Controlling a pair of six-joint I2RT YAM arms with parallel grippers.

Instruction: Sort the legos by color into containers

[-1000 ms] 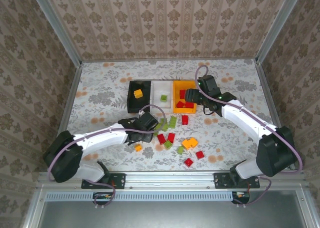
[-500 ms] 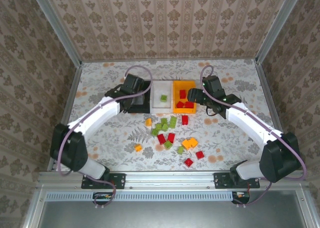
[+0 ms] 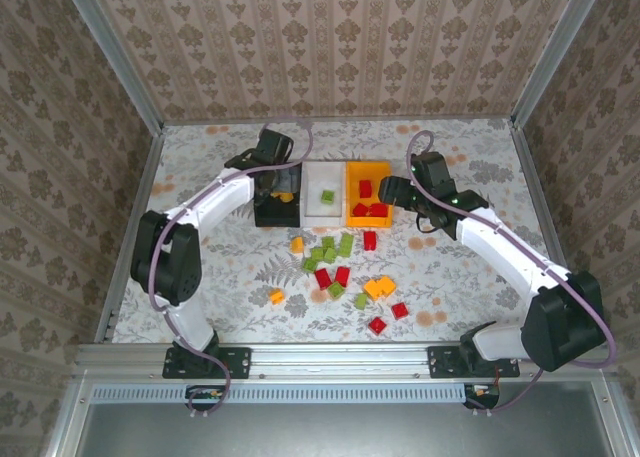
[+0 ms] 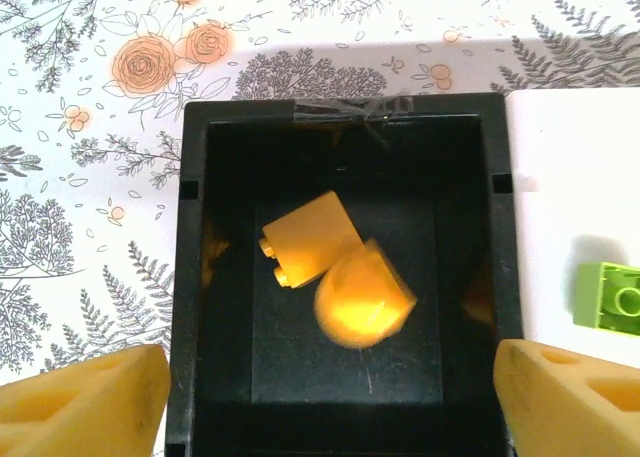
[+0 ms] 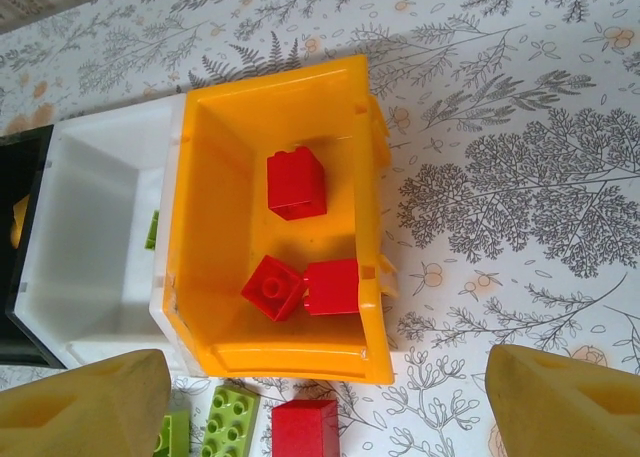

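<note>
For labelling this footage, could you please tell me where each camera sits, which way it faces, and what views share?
Top external: fixed above and behind the arms, looking down at the table; left arm and right arm show.
Left wrist: on that wrist, facing down into the black bin; open left claw at bottom corners.
Right wrist: likewise, above the orange bin; open right claw below.
Shared: both wrist views catch the white bin.

The black rectangular plastic bin (image 4: 195,277) looks glossy, its floor faintly scratched, with a shiny clear tape strip (image 4: 345,107) on its far rim. The orange-yellow plastic brick (image 4: 305,239) inside is smooth. The floral-printed tabletop (image 4: 90,177) looks matt. The orange plastic bin (image 5: 220,157) has a soft sheen.
</note>
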